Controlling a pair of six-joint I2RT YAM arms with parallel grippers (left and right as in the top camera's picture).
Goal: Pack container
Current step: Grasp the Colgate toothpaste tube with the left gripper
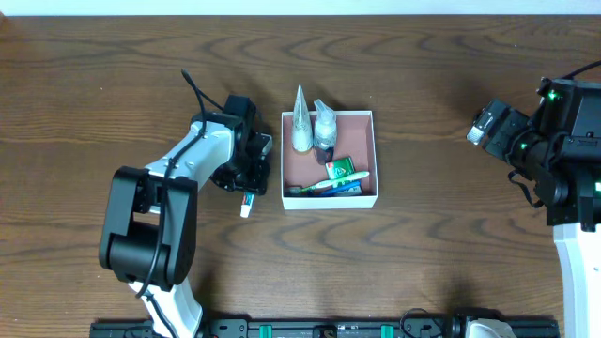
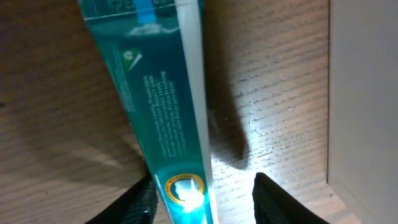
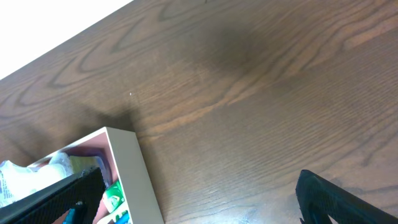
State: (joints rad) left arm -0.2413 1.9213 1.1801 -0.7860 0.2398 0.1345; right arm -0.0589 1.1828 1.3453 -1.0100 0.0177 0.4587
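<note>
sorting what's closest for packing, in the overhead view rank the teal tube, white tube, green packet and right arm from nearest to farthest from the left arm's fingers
1. teal tube: between the left fingers.
2. white tube: far-left corner of the container.
3. green packet: container's right half.
4. right arm: table's far right.

One white tube, one bottle, one green packet, one toothbrush (all inside one container). One teal package outside.

Container on wooden table
</note>
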